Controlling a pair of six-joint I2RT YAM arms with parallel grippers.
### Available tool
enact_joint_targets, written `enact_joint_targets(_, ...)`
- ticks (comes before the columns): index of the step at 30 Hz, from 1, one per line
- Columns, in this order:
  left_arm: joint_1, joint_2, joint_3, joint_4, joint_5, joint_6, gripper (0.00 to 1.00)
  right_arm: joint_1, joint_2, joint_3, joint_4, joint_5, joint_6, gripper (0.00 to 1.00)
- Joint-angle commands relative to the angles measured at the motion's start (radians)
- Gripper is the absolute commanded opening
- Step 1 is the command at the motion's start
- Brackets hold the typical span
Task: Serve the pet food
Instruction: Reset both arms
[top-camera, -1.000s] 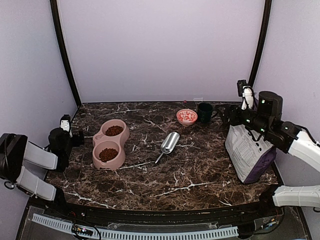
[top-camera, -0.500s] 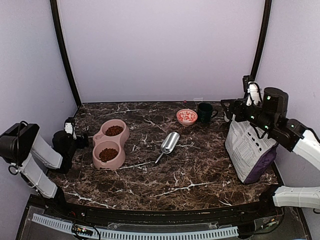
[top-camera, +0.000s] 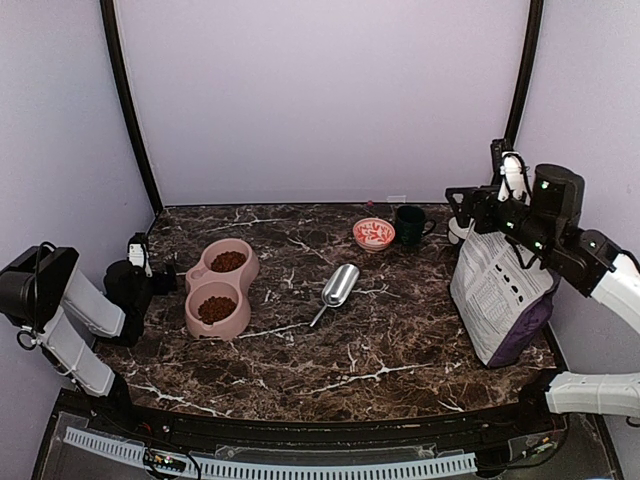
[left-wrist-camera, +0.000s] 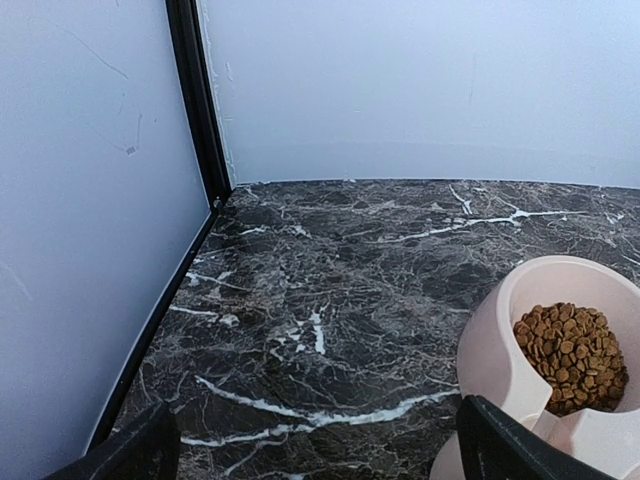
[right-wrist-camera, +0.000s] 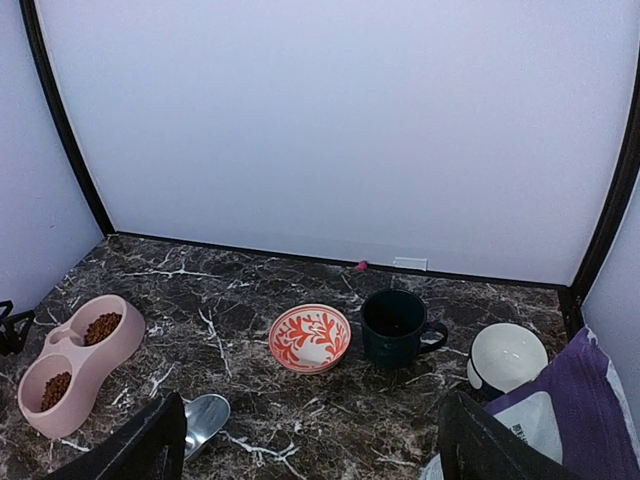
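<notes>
The pet food is reddish-brown kibble lying in both cups of a pink double bowl (top-camera: 243, 312): the far cup's kibble (top-camera: 228, 261) and the near cup's kibble (top-camera: 216, 309). The left wrist view shows one cup's kibble (left-wrist-camera: 572, 355) at right, and the right wrist view shows both heaps (right-wrist-camera: 100, 328) far left. My left gripper (top-camera: 165, 280) (left-wrist-camera: 320, 455) is open and empty just left of the bowl. My right gripper (top-camera: 458, 215) (right-wrist-camera: 315, 450) hangs open and empty above the top of the purple-and-white bag (top-camera: 500, 300) at the right.
A metal scoop (top-camera: 340, 285) (right-wrist-camera: 205, 420) lies mid-table. A red-patterned dish (top-camera: 374, 233) (right-wrist-camera: 310, 338) and a dark mug (top-camera: 410, 225) (right-wrist-camera: 395, 327) stand at the back. A white bowl (right-wrist-camera: 507, 357) sits beside the bag (right-wrist-camera: 560, 420). Walls close in the left, back and right.
My right arm has risen, its open gripper climbing above the bag's top. My left arm shifted its pose a little early on, then stayed still.
</notes>
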Motion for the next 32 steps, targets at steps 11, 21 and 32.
enact_joint_targets(11, 0.005, -0.007, 0.011, 0.034, -0.006, 0.000, 0.99, -0.268, 0.251, 0.425, -0.183, -0.154, 0.024, 0.89)
enact_joint_targets(21, 0.005, -0.008, 0.011, 0.034, -0.006, 0.000, 0.99, -0.369, 0.228, 0.400, -0.180, -0.253, 0.079, 0.89)
enact_joint_targets(32, 0.005, -0.007, 0.012, 0.033, -0.006, 0.000, 0.99, -0.369, 0.189, 0.367, -0.138, -0.289, 0.067, 0.94)
